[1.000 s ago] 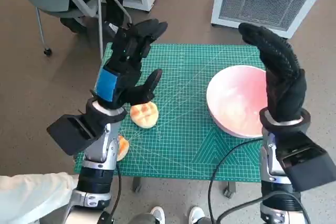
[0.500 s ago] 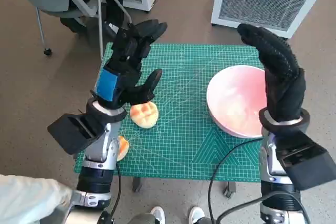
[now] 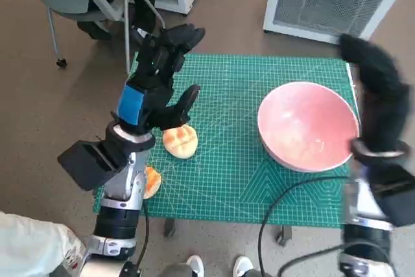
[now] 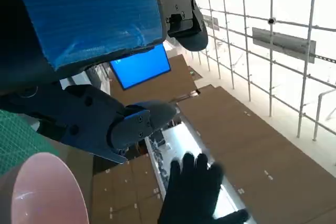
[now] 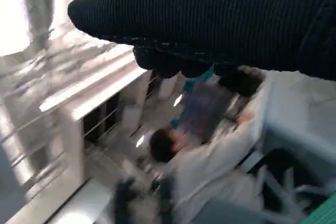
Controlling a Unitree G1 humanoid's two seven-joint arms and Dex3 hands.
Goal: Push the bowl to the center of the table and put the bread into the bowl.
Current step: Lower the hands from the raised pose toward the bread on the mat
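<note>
A: Risk at the table edge: the pink bowl sits just inside the right hand, which stands blurred and upright at the bowl's outer rim. A hard shove could tip it.

B: And the left hand?

A: Raised, fingers spread, holding nothing. The bread lies just beneath it, well apart from the bowl.

B: The right hand's fingers?

A: Extended together, gripping nothing.

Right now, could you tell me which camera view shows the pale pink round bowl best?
The head view: the pale pink round bowl shows whole on the green mat. The left wrist view catches only part; the right wrist view shows none.
</note>
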